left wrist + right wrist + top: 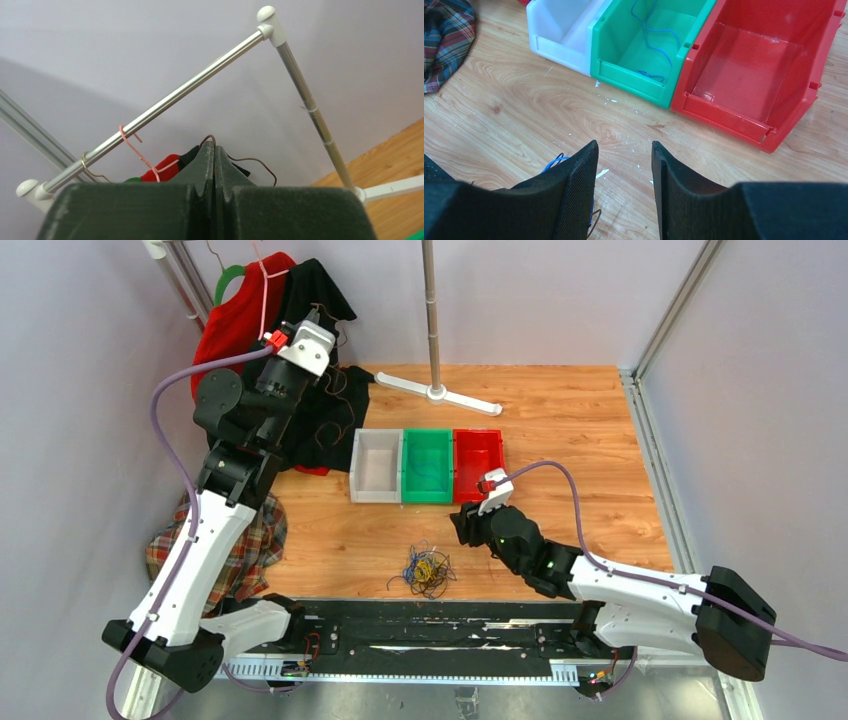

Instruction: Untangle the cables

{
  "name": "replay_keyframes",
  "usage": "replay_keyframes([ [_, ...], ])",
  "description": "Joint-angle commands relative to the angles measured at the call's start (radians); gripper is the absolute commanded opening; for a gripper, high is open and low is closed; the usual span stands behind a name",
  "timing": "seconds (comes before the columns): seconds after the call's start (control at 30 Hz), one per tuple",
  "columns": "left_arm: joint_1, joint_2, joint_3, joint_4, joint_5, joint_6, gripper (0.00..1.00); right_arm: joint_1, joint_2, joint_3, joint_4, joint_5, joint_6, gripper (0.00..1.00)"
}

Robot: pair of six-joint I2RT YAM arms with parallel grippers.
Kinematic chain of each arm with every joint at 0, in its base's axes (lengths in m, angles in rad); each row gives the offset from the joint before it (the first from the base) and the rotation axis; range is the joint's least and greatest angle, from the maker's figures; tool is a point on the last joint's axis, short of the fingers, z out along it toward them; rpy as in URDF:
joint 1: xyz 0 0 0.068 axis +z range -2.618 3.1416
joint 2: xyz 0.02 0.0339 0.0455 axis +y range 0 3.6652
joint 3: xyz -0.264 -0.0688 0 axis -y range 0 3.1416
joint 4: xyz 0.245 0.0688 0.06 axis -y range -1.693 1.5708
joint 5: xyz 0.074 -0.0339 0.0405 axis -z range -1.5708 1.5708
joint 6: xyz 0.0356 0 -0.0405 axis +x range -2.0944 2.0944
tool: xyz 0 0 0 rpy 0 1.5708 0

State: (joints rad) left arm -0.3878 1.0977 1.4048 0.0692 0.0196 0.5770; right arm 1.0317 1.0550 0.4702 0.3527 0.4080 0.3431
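Cables [428,572] lie as a curly knot of thin black, blue and yellow-orange strands on the wood-grain table [560,410], near its front edge and close to the right pincer [624,147], whose rough black pads stand spread. One blue strand [650,76] curls inside the glossy green bin [629,82]. The left pincer [214,148], raised well apart, is pressed together on a thin brown wire [257,160].

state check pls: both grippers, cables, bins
left gripper: shut on brown wire, raised by the clothes rail.
right gripper: open, empty, low over the table.
cable tangle: knotted, lying on the table, neither gripper on it.
green bin: holds a blue wire.
white bin: nothing seen inside.
red bin: empty.
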Motion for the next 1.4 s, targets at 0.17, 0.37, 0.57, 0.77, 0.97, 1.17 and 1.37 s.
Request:
replay_keyframes([
  [0.17, -0.002, 0.007, 0.011, 0.127, 0.021, -0.014, 0.00, -0.012, -0.038, -0.014, -0.014, 0.011, 0.011, 0.43],
  [0.37, -0.002, -0.011, -0.059, 0.050, 0.068, -0.079, 0.01, -0.012, -0.043, -0.013, -0.017, 0.015, 0.008, 0.42],
  [0.57, -0.003, -0.016, -0.159, 0.027, 0.060, -0.068, 0.00, -0.013, -0.069, -0.020, -0.031, 0.030, -0.001, 0.42],
  [0.77, -0.002, -0.010, -0.256, 0.005, 0.055, -0.054, 0.00, -0.015, -0.099, -0.028, -0.046, 0.031, -0.003, 0.41],
  [0.97, -0.002, 0.017, -0.301, -0.084, 0.063, -0.065, 0.00, -0.015, -0.104, -0.025, -0.051, 0.031, -0.005, 0.40],
  [1.17, -0.005, 0.068, -0.309, -0.180, 0.070, -0.028, 0.00, -0.015, -0.095, -0.020, -0.050, 0.031, -0.006, 0.39],
  [1.37, -0.009, 0.162, -0.268, -0.268, 0.083, -0.044, 0.01, -0.016, -0.077, -0.016, -0.047, 0.031, -0.003, 0.38],
])
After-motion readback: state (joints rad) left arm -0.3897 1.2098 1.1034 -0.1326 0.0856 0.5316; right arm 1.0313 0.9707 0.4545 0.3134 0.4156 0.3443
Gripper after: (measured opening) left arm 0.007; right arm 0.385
